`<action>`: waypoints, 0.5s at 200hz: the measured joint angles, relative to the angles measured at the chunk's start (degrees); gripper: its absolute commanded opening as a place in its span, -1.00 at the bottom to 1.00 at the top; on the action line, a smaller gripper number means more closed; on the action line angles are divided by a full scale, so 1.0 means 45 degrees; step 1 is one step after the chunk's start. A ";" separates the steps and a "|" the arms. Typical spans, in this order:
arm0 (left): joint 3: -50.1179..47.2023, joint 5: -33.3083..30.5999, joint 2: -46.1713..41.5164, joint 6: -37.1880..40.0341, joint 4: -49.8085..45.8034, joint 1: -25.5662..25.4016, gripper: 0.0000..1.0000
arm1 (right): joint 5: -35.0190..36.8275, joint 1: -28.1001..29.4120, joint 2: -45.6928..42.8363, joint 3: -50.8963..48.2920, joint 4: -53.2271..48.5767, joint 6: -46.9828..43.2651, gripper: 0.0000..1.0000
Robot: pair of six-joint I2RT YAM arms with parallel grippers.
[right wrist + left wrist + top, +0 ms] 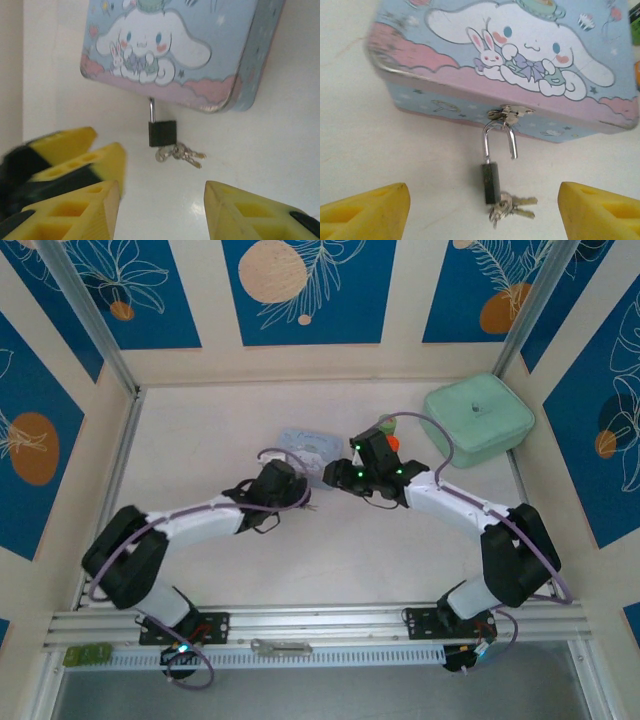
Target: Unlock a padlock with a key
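The padlock (pixel 490 182) lay on the white table (pixel 200 440), hooked to the pale blue tin (pixel 520 60), with the key (pixel 514 206) at its base. Jaws of the left gripper (pixel 480 200) and right gripper (pixel 160 197) stood wide apart. Blue floral panels (pixel 300 290) lined the walls.

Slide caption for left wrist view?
Padlock, key bunch at its base, hooked through the hasp of the pale blue tin.

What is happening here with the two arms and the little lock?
Two robot arms are working on a small padlock that is hooked through the clasp of a pale blue cartoon tin lying on the table. A key bunch sits at the bottom of the padlock, apparently in its keyhole. One leg of the shackle looks free of the body, so the lock seems open. The left tool and the right tool are both open, close to the lock, and neither touches it.
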 measured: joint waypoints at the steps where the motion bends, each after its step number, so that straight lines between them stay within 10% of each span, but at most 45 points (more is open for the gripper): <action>1: -0.0039 0.0005 -0.0068 0.0005 0.0010 0.0019 0.59 | 0.0010 0.0029 0.0019 0.0015 -0.0015 -0.0010 -0.03; 100: -0.2535 0.1977 -0.2487 -0.0782 0.1894 0.3900 0.58 | 0.3303 0.2793 0.5712 0.6426 -0.4080 -0.1137 0.07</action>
